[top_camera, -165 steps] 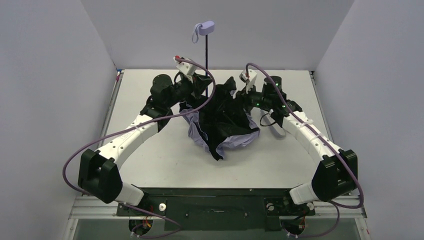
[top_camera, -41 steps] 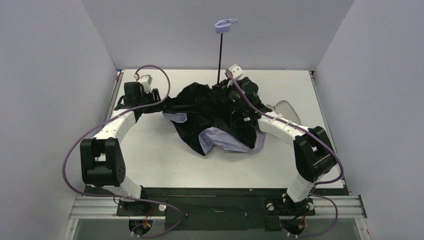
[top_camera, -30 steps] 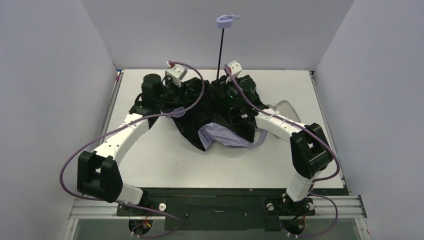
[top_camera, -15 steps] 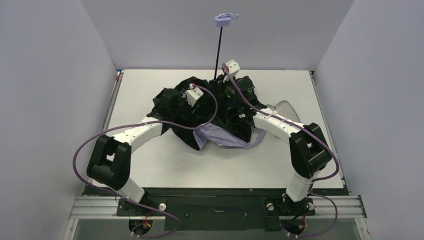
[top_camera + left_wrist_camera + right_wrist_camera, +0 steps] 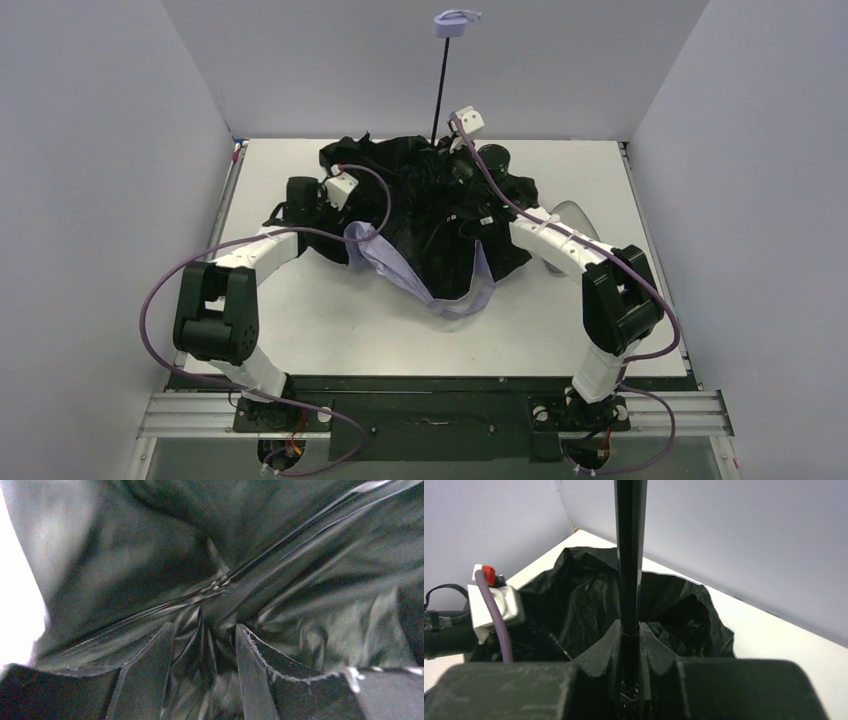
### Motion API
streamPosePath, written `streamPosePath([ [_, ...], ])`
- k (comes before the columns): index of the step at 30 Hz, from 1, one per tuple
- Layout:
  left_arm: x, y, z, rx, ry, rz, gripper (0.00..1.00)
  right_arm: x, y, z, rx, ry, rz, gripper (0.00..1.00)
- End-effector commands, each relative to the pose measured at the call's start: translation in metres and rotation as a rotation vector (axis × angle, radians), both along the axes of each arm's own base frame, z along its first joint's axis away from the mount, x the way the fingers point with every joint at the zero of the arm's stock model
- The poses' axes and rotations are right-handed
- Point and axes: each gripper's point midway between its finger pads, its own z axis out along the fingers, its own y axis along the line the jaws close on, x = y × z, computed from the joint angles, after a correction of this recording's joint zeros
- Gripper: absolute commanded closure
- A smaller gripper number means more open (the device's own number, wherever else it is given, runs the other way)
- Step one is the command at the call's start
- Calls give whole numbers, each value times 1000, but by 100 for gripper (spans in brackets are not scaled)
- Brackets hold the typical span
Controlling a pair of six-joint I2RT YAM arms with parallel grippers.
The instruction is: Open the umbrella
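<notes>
The umbrella stands upside down at the table's middle. Its crumpled canopy (image 5: 425, 215) shows black inside, with a lavender edge (image 5: 395, 268) hanging toward the front. The thin black shaft (image 5: 438, 90) rises to the lavender handle (image 5: 455, 21). My right gripper (image 5: 447, 160) is shut on the shaft (image 5: 630, 555) just above the canopy, also seen in the right wrist view (image 5: 630, 626). My left gripper (image 5: 345, 212) is at the canopy's left side. In the left wrist view its fingers (image 5: 145, 675) are part open around bunched black fabric (image 5: 210, 645), and the gripper (image 5: 202, 627) is pressed into the folds.
A pale lavender sleeve (image 5: 570, 214) lies on the table behind my right forearm. Grey walls close in the back and both sides. My left wrist camera and purple cable (image 5: 494, 605) sit close to the canopy's left.
My left arm has drawn back to the left with the fabric, and the canopy's left side has spread. The lavender edge now hangs further forward. The right gripper stays on the shaft.
</notes>
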Motion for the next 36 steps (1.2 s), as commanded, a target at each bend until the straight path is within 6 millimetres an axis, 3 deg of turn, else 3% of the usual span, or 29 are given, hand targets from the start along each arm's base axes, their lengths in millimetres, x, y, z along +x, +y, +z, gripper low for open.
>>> streamPosePath([
  [1,7,21,8,-71,31,30,52,18,-12,66,83,-168,-43,100],
  [5,15,-10,64,-320,-40,-98,45,18,3,60,94,-163,-29,100],
  [7,18,-28,116,-438,-124,-177,40,17,10,59,100,-162,-25,100],
  [11,20,-52,191,-591,-245,-278,29,15,18,54,97,-158,-26,100],
  [13,21,-59,217,-647,-276,-302,24,17,17,50,85,-156,-37,100],
  [16,20,-71,237,-748,-255,-332,19,18,17,48,80,-152,-42,100],
  [18,16,-87,239,-822,-187,-411,23,18,18,50,87,-152,-40,100],
  [22,20,-116,222,-1013,17,-429,53,18,21,58,109,-155,-38,100],
  [26,27,-135,188,-1192,197,-362,69,18,21,64,121,-158,-39,100],
  [27,26,-141,193,-1241,217,-363,70,18,22,64,121,-158,-41,100],
  [31,19,-168,172,-1279,306,-379,74,20,23,61,119,-148,-44,100],
  [33,13,-183,158,-1275,361,-383,74,21,24,60,119,-145,-46,100],
  [36,12,-189,122,-1278,434,-323,74,22,24,59,116,-144,-51,100],
])
